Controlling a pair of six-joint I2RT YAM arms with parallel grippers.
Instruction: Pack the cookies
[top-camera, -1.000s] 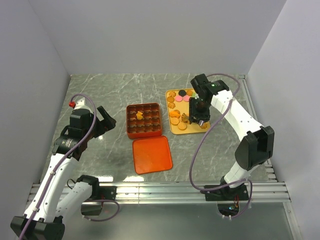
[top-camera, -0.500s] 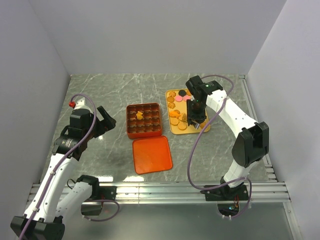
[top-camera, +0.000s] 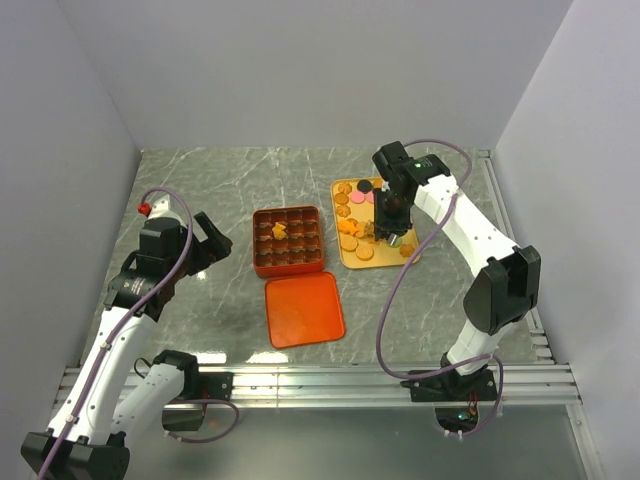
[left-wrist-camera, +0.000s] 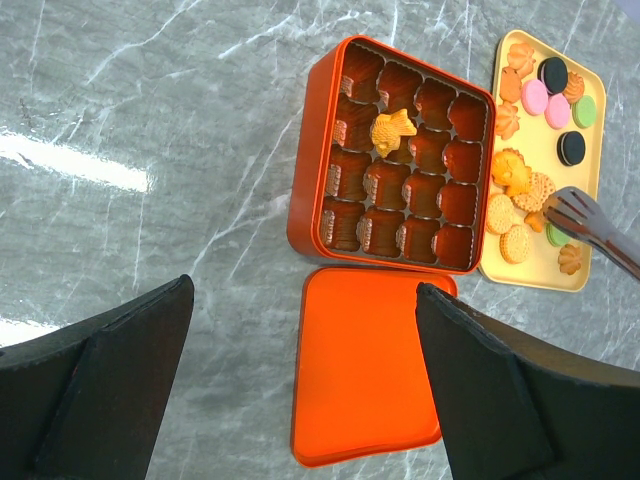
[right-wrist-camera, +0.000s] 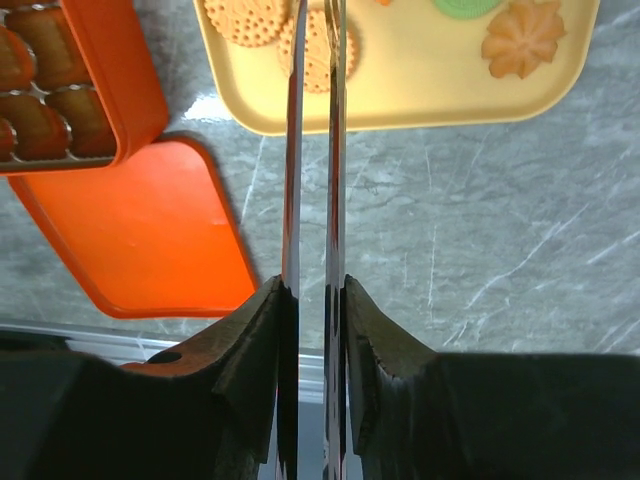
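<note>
The right end effector (right-wrist-camera: 313, 295) is clamped on metal tongs (right-wrist-camera: 293, 150), whose blades are nearly together. Their tips are over the cookies (left-wrist-camera: 515, 243) on the yellow tray (right-wrist-camera: 450, 80), at 3 o'clock from the gridded box (left-wrist-camera: 310, 180). One orange cookie (left-wrist-camera: 393, 128) sits in a box compartment. The lid (left-wrist-camera: 365, 370) lies at 6 o'clock on the surface (top-camera: 200, 180). The left end effector (left-wrist-camera: 303, 290) has its fingers wide apart.

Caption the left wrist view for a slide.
Orange gridded box with one cookie, lid alongside, tongs over the yellow tray of cookies.
</note>
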